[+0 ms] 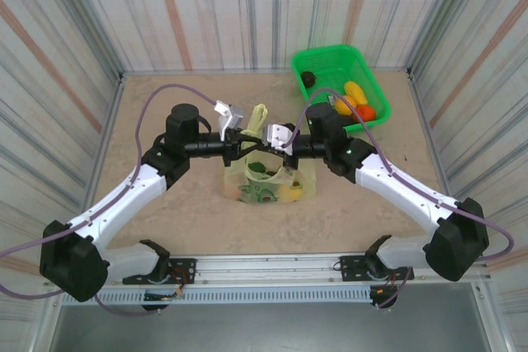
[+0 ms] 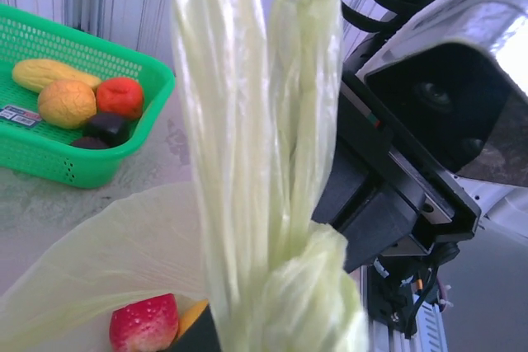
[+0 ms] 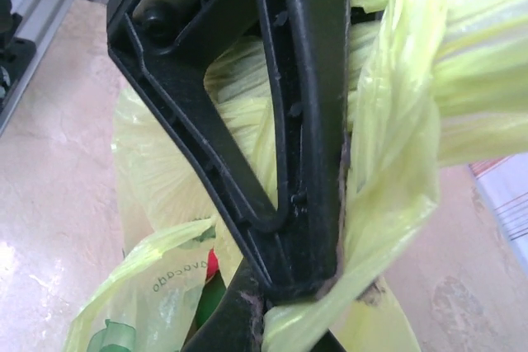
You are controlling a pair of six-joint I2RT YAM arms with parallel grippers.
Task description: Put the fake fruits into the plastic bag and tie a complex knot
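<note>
On the tan table (image 1: 190, 224), left gripper (image 1: 247, 139) and right gripper (image 1: 280, 149) clench handles (image 2: 239, 121) of the yellow-green plastic bag (image 1: 268, 185).

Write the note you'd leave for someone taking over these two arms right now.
Left gripper: shut on the handle strips of the thin translucent yellow-green plastic bag.
Right gripper: shut on those strips too, plastic twisted against its fingers.
Done: some glossy plastic fruits are bagged, a red strawberry among them.
To do: other fruits sit in the rigid green basket; the knot looks unfinished.
</note>
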